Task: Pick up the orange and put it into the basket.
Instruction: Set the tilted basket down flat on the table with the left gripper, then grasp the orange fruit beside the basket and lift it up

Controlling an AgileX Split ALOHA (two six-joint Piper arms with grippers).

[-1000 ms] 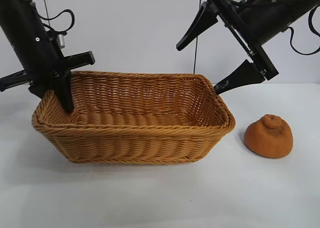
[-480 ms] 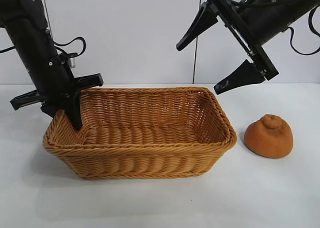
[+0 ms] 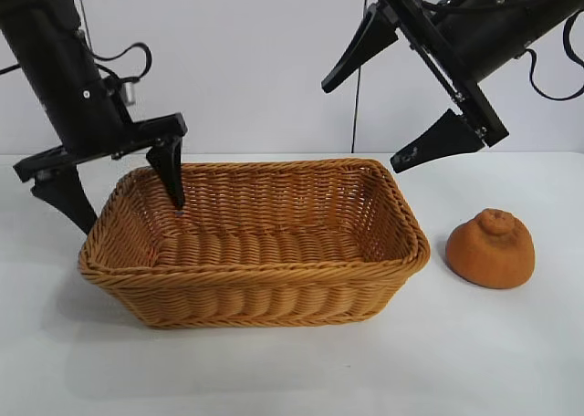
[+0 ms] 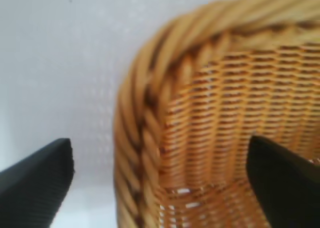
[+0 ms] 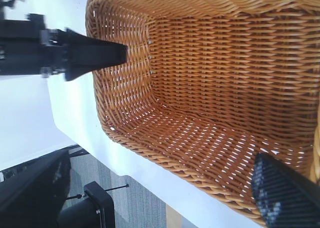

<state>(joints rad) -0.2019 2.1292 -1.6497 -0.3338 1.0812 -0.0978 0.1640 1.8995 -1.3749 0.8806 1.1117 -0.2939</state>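
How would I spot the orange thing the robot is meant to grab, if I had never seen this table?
Start at the big woven basket in the middle of the white table. Look just past its end under the right arm: the orange sits alone on the tabletop, apart from the basket. It is a small, matte, brownish-orange dome with a knob on top, not woven.

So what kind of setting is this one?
Probably a lab tabletop test station: a plain white table, a blank white wall behind, two black robot arms, and just a basket and an orange as props.
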